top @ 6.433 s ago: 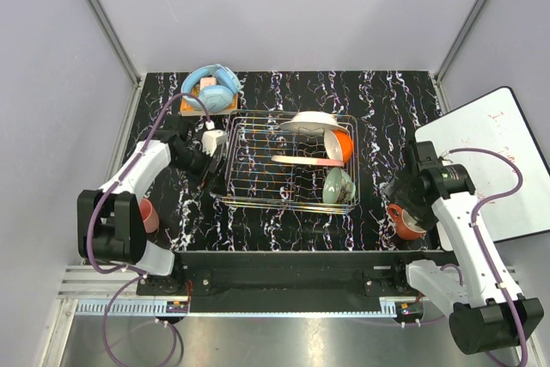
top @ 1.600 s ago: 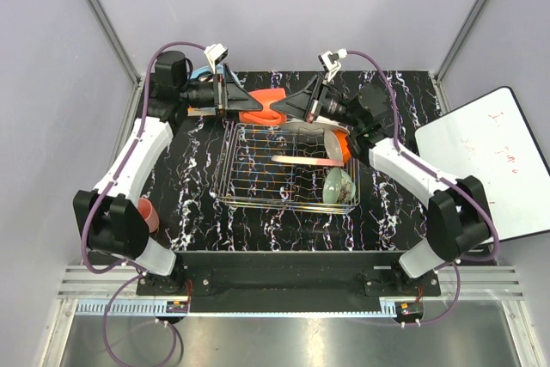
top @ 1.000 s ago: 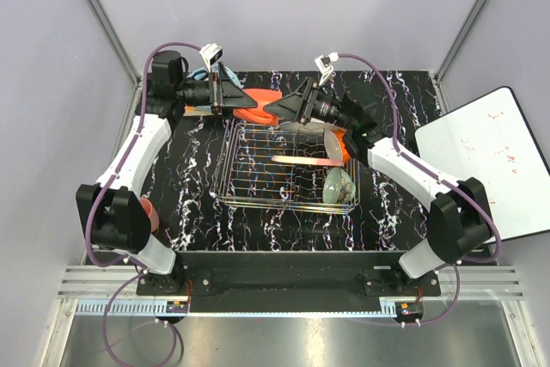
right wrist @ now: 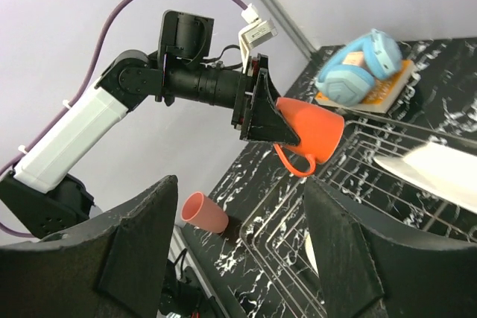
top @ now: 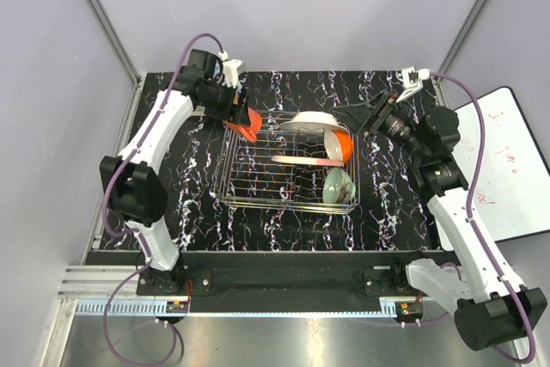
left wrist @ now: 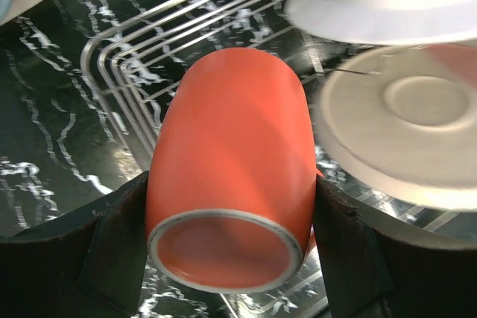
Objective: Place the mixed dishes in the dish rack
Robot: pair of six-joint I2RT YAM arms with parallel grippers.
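Observation:
My left gripper (top: 239,116) is shut on the orange-red mug (top: 249,125) and holds it on its side over the back-left corner of the silver wire dish rack (top: 232,180). In the left wrist view the mug (left wrist: 231,147) sits between both fingers (left wrist: 119,236), base towards the camera. The rack holds a white dish (top: 308,120), a pink-edged plate (top: 305,161), a pale green bowl (top: 338,185) and a bowl showing orange (top: 342,145). My right gripper (top: 365,116) is open and empty, raised to the right of the rack. The pink cup (right wrist: 203,214) lies on the table.
The white board (top: 507,169) lies at the right edge of the table. Blue headphones (right wrist: 361,61) sit on an orange pad behind the rack's back-left corner. A pale plate's underside (left wrist: 402,124) stands close to the right of the mug. Grey walls enclose the table.
Both grippers met at the mug above the rack's back edge. Now the right gripper has let go and drawn back right, and the left has lowered the mug to the rack's back-left corner.

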